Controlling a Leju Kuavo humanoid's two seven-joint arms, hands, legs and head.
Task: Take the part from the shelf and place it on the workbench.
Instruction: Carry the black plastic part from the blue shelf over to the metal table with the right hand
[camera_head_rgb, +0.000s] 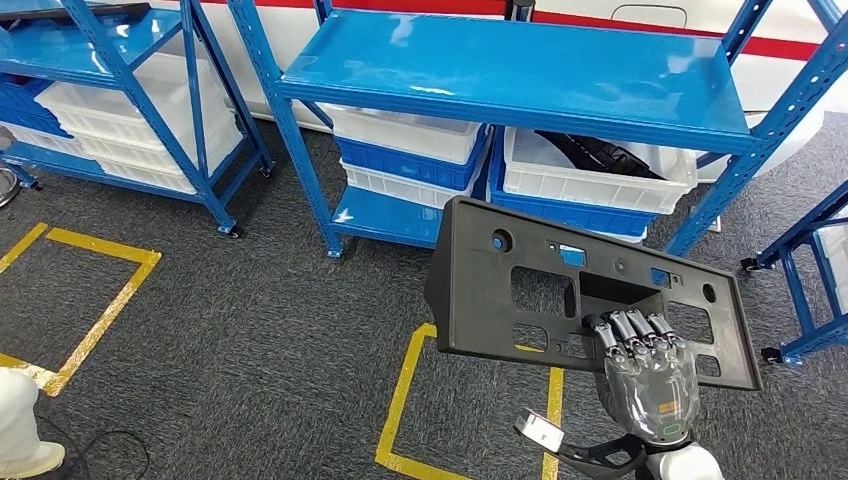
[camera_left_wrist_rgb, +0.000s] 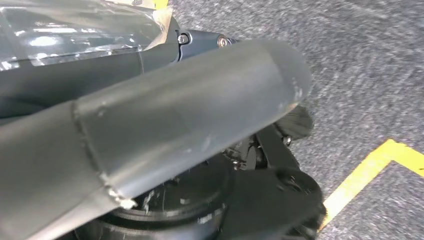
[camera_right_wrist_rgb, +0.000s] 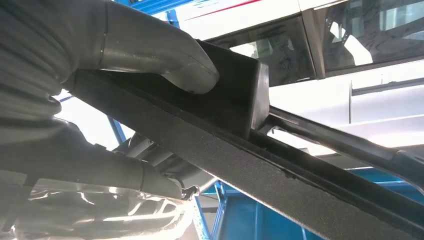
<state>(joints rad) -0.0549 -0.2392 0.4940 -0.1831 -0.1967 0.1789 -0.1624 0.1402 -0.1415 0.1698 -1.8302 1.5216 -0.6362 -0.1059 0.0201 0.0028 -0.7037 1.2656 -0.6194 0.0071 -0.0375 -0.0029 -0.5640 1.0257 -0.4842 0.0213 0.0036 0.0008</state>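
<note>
The part is a flat dark grey plastic panel with several cut-outs, held tilted in the air in front of the blue shelf. My right hand grips its lower right edge from below, with the fingers hooked over the panel's face. In the right wrist view the thumb presses on a raised block of the part, whose textured edge runs across the picture. My left hand appears as a thick grey thumb above the carpet; its fingers are hidden.
White and blue bins fill the lower shelf levels, one holding dark parts. More blue racks stand at the left and the right. Yellow tape squares mark the grey carpet. A white object lies at the lower left.
</note>
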